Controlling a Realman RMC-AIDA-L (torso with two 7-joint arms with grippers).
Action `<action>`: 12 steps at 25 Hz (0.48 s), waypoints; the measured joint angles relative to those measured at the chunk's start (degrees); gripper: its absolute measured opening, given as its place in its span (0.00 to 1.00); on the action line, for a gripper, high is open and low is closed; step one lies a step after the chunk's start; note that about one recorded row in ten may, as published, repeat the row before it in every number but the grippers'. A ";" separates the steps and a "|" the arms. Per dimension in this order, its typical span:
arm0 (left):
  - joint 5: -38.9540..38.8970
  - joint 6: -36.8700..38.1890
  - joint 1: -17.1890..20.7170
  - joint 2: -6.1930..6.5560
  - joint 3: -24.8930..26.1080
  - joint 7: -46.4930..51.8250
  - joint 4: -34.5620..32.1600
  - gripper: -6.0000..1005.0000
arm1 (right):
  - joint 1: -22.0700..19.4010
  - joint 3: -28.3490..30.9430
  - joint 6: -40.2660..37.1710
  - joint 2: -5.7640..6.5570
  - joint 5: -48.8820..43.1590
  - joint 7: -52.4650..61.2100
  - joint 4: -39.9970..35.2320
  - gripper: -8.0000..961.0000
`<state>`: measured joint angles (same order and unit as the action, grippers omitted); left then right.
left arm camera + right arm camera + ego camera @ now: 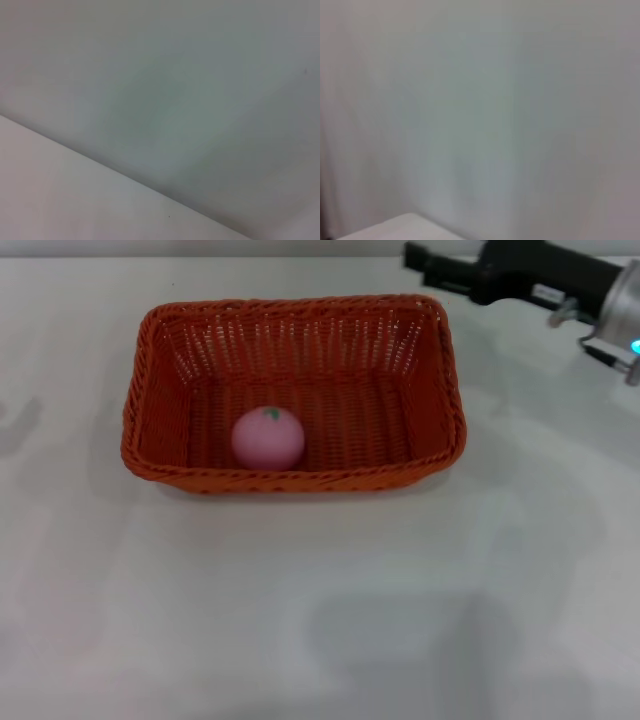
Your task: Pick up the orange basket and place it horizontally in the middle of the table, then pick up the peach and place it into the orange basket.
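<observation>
- The burnt-orange rectangular woven basket (294,390) sits flat on the plain white tabletop (320,600), its long sides running across the head view, a little left of the middle and toward the far half of the surface.
- The small round pink toy peach (268,437) lies inside the basket on its floor, close against the near long wall and left of the basket's middle (a small green leaf mark shows on its top).
- The right claw (418,258) is at the far right of the head view, beyond the basket's far right corner and clear of it; the dark arm body (540,275) reaches in from the right edge. Whether its fingers are parted or closed, I cannot tell.
- The left claw does not show in any view.
- Both wrist views show only pale, blurred surfaces with nothing nameable in them.
</observation>
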<state>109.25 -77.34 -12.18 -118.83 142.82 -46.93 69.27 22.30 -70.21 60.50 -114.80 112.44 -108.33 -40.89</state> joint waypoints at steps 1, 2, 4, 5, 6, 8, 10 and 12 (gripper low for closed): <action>0.00 0.00 0.00 0.00 0.00 0.00 0.00 0.53 | 0.00 0.00 0.00 0.00 0.00 0.00 0.00 0.91; 0.00 0.03 0.04 -0.02 0.00 0.00 -0.01 0.53 | -0.50 1.02 -0.36 0.01 -0.01 -0.74 -0.01 0.91; -0.05 0.29 0.39 -0.08 0.00 -0.11 -0.01 0.53 | -1.40 2.84 -1.50 0.05 -0.02 -2.01 -0.12 0.91; -0.10 0.46 0.56 -0.11 0.01 -0.23 0.00 0.53 | -1.81 3.57 -2.00 0.07 -0.02 -2.40 -0.14 0.91; -0.27 0.56 0.81 -0.17 0.38 -0.64 0.00 0.53 | -2.21 4.39 -2.38 0.08 -0.03 -2.73 -0.15 0.91; -0.48 0.58 0.94 -0.26 1.01 -1.24 -0.05 0.53 | -3.01 6.48 -3.11 0.10 -0.03 -3.49 -0.16 0.91; -0.69 0.60 1.19 -0.33 1.75 -2.02 -0.20 0.53 | -3.69 8.57 -3.82 0.11 -0.03 -4.35 0.01 0.91; -0.89 1.04 1.48 -0.37 2.10 -3.17 -0.28 0.53 | -4.32 11.05 -4.45 0.11 -0.04 -5.14 0.52 0.91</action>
<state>108.36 -76.30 -10.70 -119.19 144.92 -50.10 68.99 17.98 -59.16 56.05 -114.69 112.40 -113.48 -40.37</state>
